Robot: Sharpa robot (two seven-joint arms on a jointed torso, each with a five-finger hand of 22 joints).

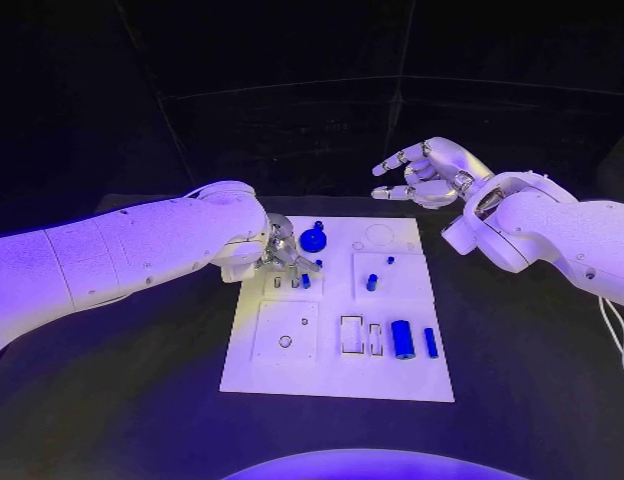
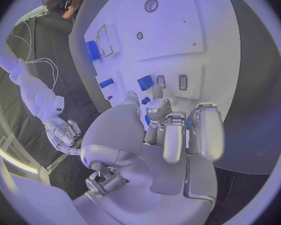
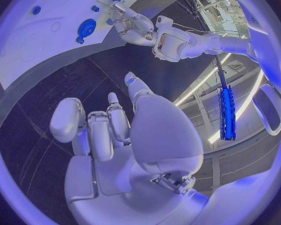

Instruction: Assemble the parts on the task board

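We see the task board [image 1: 262,370] in the middle of the frame on the dark tabletop [image 1: 96,400], blue parts [image 1: 402,338] on it. Our left hand [image 1: 281,257] sits fingers-down at its upper left edge; whether it grips anything we cannot tell. Our right hand [image 1: 425,172] hovers upper right, fingers partly curled, empty

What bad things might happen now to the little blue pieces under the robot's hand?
The left hand works low over the task board, close among small blue parts; its fingers might knock one loose or tip it. The hand also hides the spot it works on in the head view, so a part could go in crooked unnoticed. The right hand hangs raised beyond the board and looks harmless.
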